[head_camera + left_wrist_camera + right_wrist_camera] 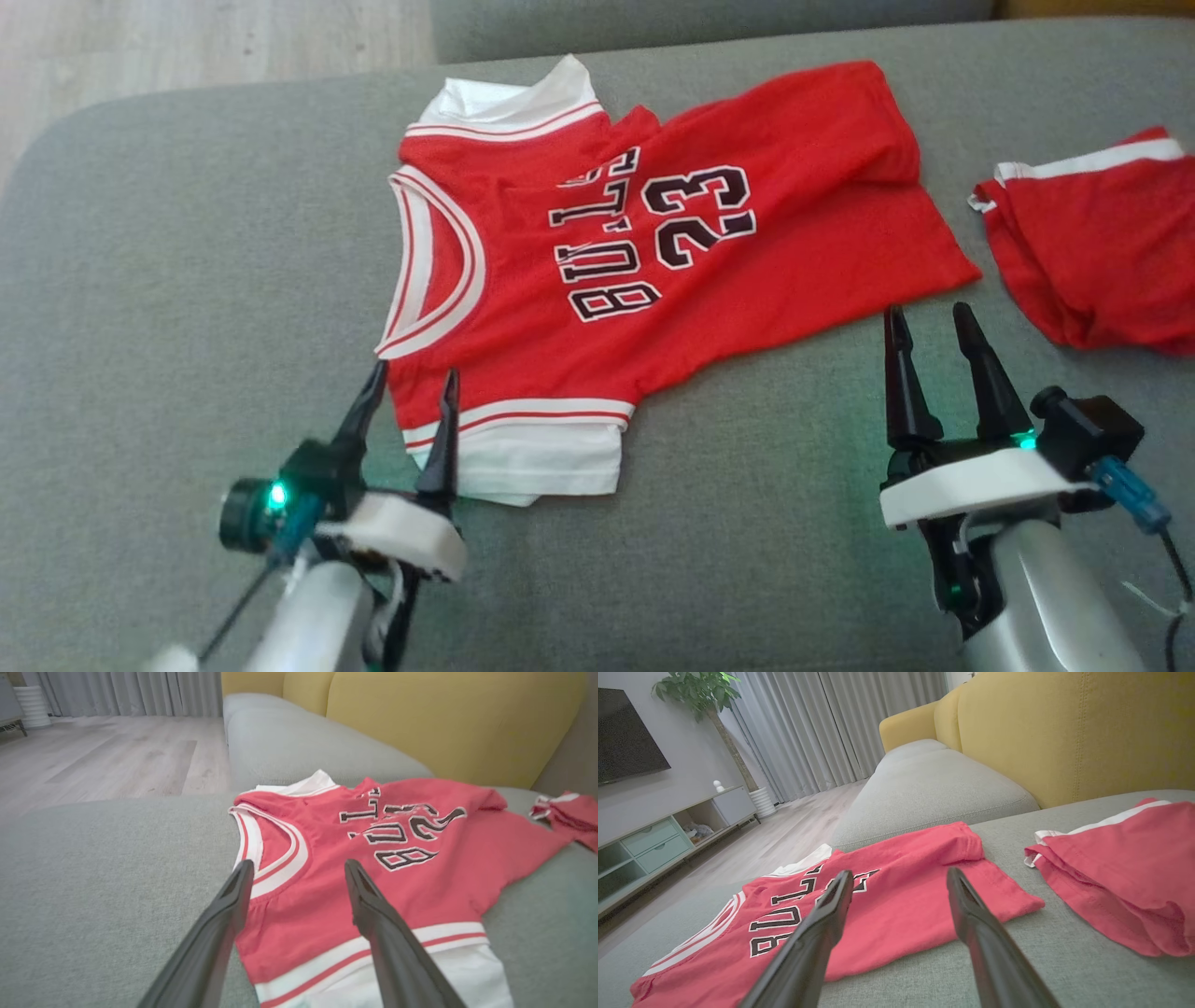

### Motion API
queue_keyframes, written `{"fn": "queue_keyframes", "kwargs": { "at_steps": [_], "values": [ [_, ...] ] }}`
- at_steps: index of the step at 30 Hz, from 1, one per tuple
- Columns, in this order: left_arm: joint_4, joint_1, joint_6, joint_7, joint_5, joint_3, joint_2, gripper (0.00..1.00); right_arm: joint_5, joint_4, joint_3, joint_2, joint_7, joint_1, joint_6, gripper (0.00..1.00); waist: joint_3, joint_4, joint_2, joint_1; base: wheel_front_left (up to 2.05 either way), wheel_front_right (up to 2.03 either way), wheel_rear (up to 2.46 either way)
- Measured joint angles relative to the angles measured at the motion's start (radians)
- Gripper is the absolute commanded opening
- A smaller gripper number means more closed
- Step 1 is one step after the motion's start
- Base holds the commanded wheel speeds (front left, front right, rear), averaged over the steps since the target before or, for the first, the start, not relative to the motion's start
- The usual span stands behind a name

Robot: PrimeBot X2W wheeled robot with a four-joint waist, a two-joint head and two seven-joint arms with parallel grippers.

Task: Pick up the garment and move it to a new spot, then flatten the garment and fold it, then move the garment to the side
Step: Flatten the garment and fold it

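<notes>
Working, by judgement, at the flattening stage, with folding not yet begun.

Viewing the garment, a red jersey, lying face up on the grey seat cushion, collar toward the robot's left and hem toward its right. Noting a crease running through the lettering and the far hem corner doubled over on itself. Noting also a white sleeve projecting from the near edge, and a second red garment lying apart on the right.

Holding the left gripper with jaws spread wide and pinching nothing, fingertips pointing at the near shoulder just beside the white sleeve. Unable to tell from the views whether touching the cloth. Holding the right gripper likewise with jaws spread and empty, just beside the near hem corner, over bare cushion.

Calling next, by judgement, for lowering each pair of jaws onto its own end of the near edge, closing on the cloth, then drawing the two ends apart to pull out the crease. Calling also for a reach to the far hem corner, turning back the doubled flap before folding. Risking a bunched grip at the left, where sleeve and body overlap.
</notes>
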Motion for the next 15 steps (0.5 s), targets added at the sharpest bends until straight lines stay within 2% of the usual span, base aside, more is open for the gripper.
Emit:
{"fn": "queue_keyframes", "kwargs": {
  "at_steps": [9,15],
  "values": [
    [0.193,-0.142,0.024,0.170,0.026,0.006,0.071,1.00,0.027,-0.017,0.041,0.001,0.000,0.001,0.000,1.00,0.045,-0.042,0.0000,0.0001,0.00,0.00,0.00],
    [0.302,-0.210,0.001,0.246,0.028,0.003,0.106,1.00,0.044,-0.029,0.068,0.002,0.000,0.000,0.000,1.00,0.071,-0.075,0.0000,0.0000,0.00,0.00,0.00]
  ]
}}
